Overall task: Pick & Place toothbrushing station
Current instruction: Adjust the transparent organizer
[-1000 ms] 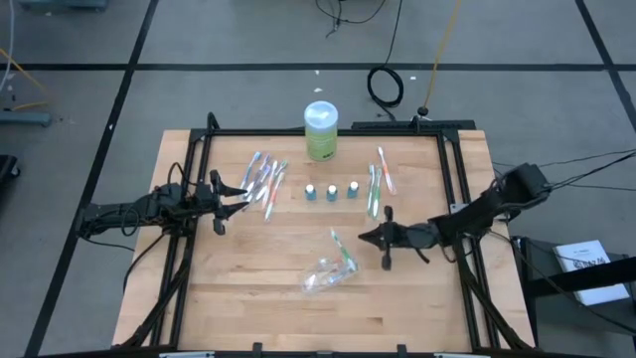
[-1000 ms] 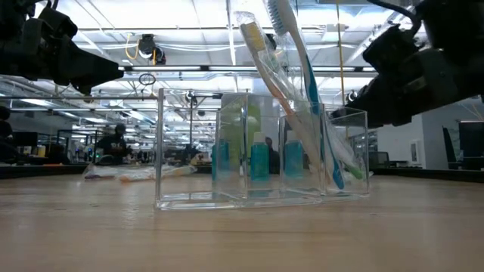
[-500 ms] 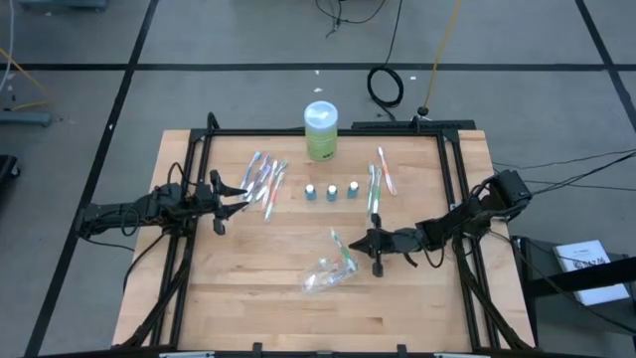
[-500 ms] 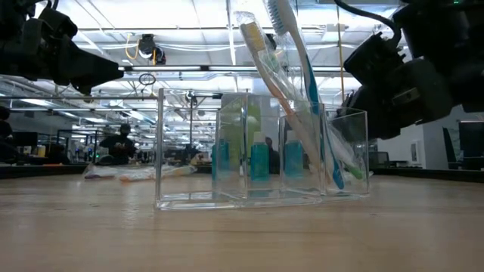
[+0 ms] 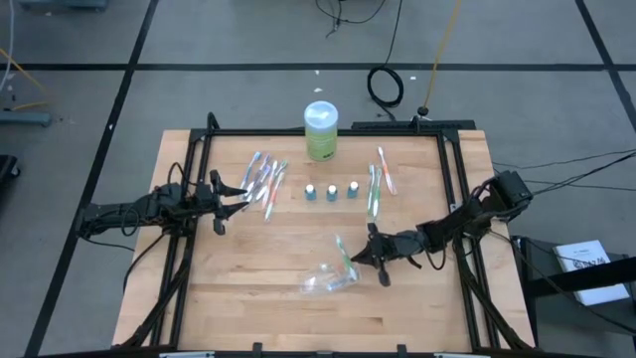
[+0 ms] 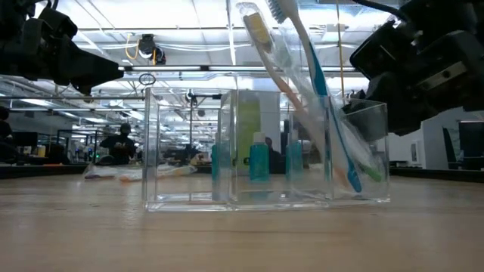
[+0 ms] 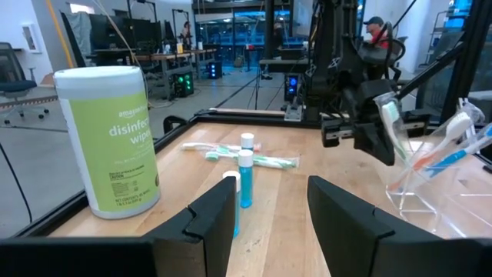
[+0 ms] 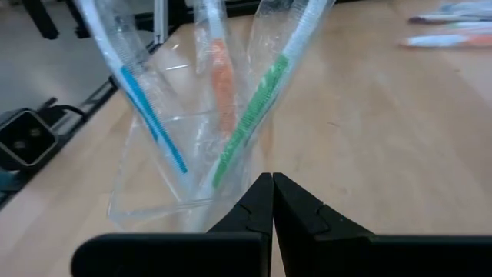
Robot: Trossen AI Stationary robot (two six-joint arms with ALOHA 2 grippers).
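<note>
Near the front middle of the table (image 5: 248,308) stands a clear plastic holder (image 5: 328,277) with 3 wrapped toothbrushes (image 6: 302,91) leaning in one end compartment: one with blue, one orange, one green. The right gripper (image 5: 370,257) sits just beside that end of the holder, its fingers (image 8: 265,204) pressed together with nothing between them. Farther back, 3 small blue tubes (image 5: 331,191) stand in a row, with loose toothbrushes (image 5: 264,179) lying to their left and 3 more (image 5: 378,184) to their right. A green wipes canister (image 5: 320,131) stands at the back edge. The left gripper (image 5: 238,192) hovers beside the left pile, fingers (image 7: 211,219) apart, holding nothing
</note>
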